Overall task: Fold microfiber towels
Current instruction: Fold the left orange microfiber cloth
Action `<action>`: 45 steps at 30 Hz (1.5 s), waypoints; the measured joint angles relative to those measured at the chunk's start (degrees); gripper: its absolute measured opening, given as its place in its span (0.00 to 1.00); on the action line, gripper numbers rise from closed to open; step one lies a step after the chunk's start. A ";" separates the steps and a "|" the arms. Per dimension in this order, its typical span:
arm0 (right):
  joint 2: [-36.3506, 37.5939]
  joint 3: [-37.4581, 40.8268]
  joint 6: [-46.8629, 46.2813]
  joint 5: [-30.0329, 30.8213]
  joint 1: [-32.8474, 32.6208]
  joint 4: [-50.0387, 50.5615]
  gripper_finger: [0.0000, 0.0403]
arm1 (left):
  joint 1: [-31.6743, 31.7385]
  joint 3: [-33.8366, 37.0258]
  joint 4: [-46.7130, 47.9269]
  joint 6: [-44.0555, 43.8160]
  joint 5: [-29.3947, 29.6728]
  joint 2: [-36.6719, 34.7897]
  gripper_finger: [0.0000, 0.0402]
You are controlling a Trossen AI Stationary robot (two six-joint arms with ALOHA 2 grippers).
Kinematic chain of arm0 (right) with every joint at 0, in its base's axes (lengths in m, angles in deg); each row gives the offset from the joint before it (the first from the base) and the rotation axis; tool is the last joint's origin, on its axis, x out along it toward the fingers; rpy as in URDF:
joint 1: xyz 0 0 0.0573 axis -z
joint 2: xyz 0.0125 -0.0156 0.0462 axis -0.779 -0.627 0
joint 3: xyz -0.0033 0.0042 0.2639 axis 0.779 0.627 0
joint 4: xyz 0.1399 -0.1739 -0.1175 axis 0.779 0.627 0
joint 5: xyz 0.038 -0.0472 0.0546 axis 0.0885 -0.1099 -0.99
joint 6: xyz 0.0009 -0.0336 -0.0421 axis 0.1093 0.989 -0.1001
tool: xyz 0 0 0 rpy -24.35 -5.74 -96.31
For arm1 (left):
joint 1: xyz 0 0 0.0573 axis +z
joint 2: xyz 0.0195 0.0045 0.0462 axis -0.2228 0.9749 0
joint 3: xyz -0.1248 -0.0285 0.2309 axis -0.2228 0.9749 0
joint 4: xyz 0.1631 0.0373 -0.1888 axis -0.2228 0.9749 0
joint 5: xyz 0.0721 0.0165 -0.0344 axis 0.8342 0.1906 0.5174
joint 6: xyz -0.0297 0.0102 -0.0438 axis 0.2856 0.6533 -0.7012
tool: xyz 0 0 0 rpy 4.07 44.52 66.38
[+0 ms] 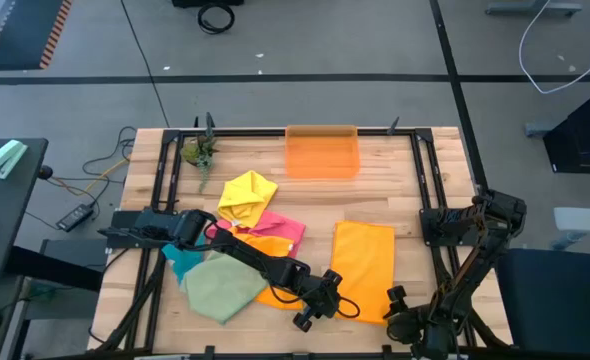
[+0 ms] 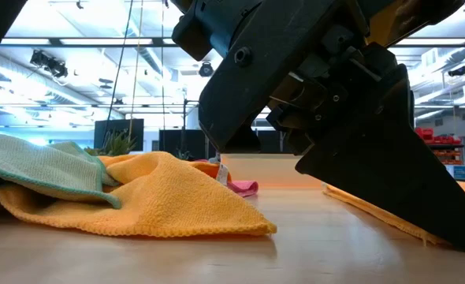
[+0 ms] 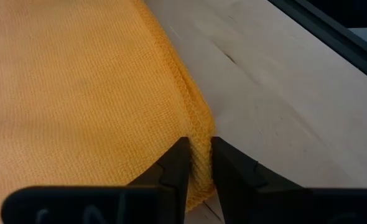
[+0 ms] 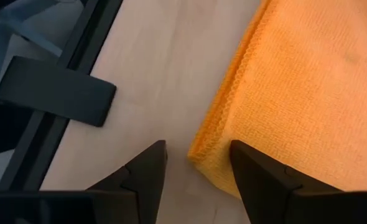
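Lying lengthwise away from the orange bin (image 1: 322,152), the folded orange towel (image 1: 363,270) has its near corners worked: left gripper (image 3: 199,167) pinches one edge, a grip only its wrist view shows; right gripper (image 4: 196,163) gapes at the other.

folded towel (image 1: 363,255) right of towel pile (image 1: 240,240), bin (image 1: 322,152) behind

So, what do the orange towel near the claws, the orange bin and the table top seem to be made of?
The orange towel looks like soft knitted microfiber: fine looped texture, stitched hem, matte. The orange bin seems rigid translucent plastic, since the wood shows through it. The table top looks like pale wooden planks with visible grain and seams, smooth finish.
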 joint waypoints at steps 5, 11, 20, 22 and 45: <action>-1.06 -0.10 -3.59 0.53 -0.03 0.39 0.40 | 0.02 0.02 0.19 0.11 0.13 0.02 0.17; -0.91 -0.04 -6.76 2.31 -0.01 1.67 0.16 | 0.11 0.07 0.22 0.69 0.28 0.02 0.03; 10.56 -0.02 -17.34 10.50 0.24 2.41 0.02 | 0.12 0.52 8.74 -0.02 -4.10 -6.92 0.02; 13.53 0.05 -20.52 11.38 0.78 2.77 0.02 | 0.20 0.33 11.15 -0.09 -5.08 -10.32 0.03; 21.62 10.58 -43.46 7.32 15.66 26.13 0.01 | 19.00 0.28 13.74 1.49 -3.68 -9.19 0.04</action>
